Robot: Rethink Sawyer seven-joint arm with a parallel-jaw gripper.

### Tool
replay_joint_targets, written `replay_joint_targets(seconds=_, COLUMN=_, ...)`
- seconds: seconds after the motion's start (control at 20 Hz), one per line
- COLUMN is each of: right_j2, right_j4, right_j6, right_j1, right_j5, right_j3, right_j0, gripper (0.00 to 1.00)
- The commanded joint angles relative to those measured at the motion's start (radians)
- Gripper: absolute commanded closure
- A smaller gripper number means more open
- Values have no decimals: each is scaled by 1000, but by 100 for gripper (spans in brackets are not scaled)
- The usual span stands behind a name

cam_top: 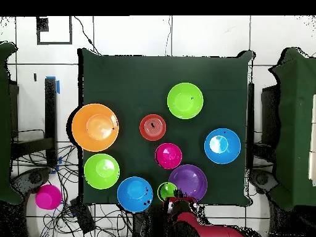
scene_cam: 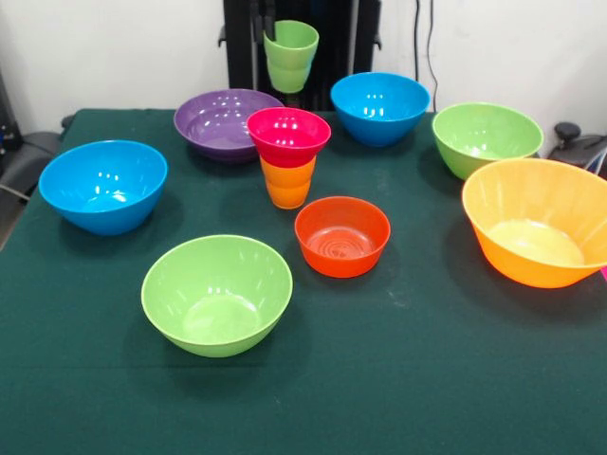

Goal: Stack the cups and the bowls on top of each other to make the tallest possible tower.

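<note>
While no writing is readable anywhere, the glossy light green plastic cup hangs lifted above the table's far edge; the gripper's black fingers are visible, closed on its rim.

The table carries 8 bowls: 2 blue (one, the other), 2 light green (the near one, the far one), 1 purple bowl, 1 large orange bowl, 1 small orange-red bowl and 1 small magenta bowl. There are 2 cups, 1 orange cup and 1 light green cup. Off the table, the overhead view shows 1 more magenta round thing among the floor cables, which brings the magenta pieces to 2.
</note>
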Motion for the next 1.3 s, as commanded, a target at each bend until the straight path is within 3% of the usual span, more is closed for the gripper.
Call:
replay_joint_targets(seconds=0.05, right_j2=115, right_j4=61, right_j6=72, right_j1=-18, right_j5=116, right_j3=62, right_j0=8, gripper=100)
replay_joint_targets(seconds=0.4, right_j2=107, right_j4=69, right_j6=89, right_j1=-24, right_j5=91, right_j3=54, right_j0=46, gripper=100)
replay_joint_targets(seconds=0.65, right_j2=144, right_j4=118, right_j6=76, right_j1=-39, right_j5=138, right_j3=10, right_j0=82, gripper=100)
replay_joint_targets(seconds=1.3, right_j2=216, right_j4=198, right_j6=2, right_j1=-67, right_j5=283, right_j3=-72, right_j0=50, gripper=100)
